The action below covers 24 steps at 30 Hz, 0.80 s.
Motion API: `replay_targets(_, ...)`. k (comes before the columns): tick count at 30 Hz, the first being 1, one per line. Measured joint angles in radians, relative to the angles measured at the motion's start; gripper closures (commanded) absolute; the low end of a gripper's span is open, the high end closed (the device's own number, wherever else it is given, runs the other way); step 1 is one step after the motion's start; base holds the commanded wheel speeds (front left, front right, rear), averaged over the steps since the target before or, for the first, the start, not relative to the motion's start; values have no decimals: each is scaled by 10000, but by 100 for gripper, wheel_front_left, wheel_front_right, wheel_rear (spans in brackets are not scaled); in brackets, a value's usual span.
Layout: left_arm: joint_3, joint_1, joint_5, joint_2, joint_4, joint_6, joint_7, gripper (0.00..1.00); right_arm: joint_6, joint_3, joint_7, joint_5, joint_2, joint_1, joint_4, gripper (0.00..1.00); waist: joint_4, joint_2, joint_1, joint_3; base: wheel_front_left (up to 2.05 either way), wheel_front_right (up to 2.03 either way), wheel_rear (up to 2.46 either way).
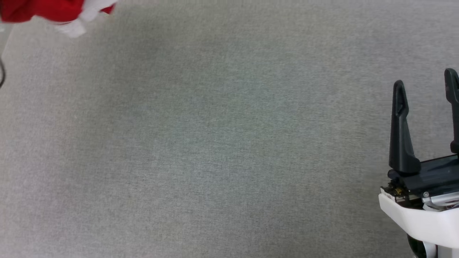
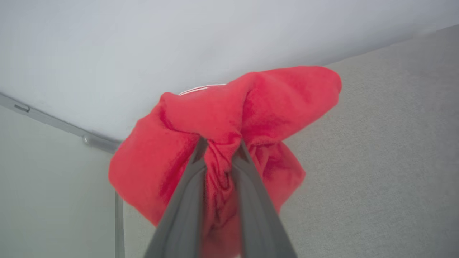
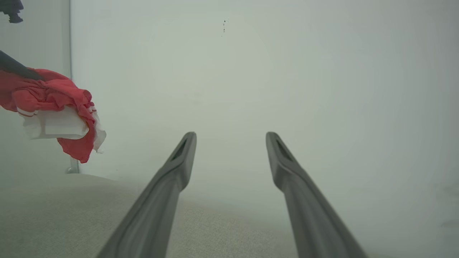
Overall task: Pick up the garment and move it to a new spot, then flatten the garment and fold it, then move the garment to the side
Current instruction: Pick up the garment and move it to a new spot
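The garment (image 2: 229,118), red with white parts, hangs bunched in the air, pinched between the two dark fingers of my left gripper (image 2: 220,147), which is shut on it. In the head view a corner of the garment (image 1: 53,10) shows at the top left edge. From the right wrist view the garment (image 3: 53,111) hangs at the left, above the grey surface, with a white sleeve under the red cloth. My right gripper (image 1: 425,80) stands open at the lower right of the head view, nothing between its fingers (image 3: 183,150).
The grey fabric-covered table (image 1: 215,143) spreads across the head view. A pale wall (image 3: 251,71) rises behind its far edge. A grey rail (image 2: 53,123) runs along the wall at the left in the left wrist view.
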Motion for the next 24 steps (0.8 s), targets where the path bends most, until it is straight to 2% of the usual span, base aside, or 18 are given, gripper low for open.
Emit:
replay_targets(13,-2832,-1601,15,-1486,-1850,0,270,100,0,-190,2,756,-2,215,451,0,-1421,0,1,-645,0,0,0)
replay_targets(19,-4546,-1594,-94,-2011,-2665,0,-61,100,0,-291,0,865,0,429,734,0,-2220,0,1,-824,0,0,0)
replay_targets(24,-5835,-1146,-115,-2205,-3062,0,-372,100,0,-376,0,945,0,474,961,0,-2692,0,1,-795,0,0,0)
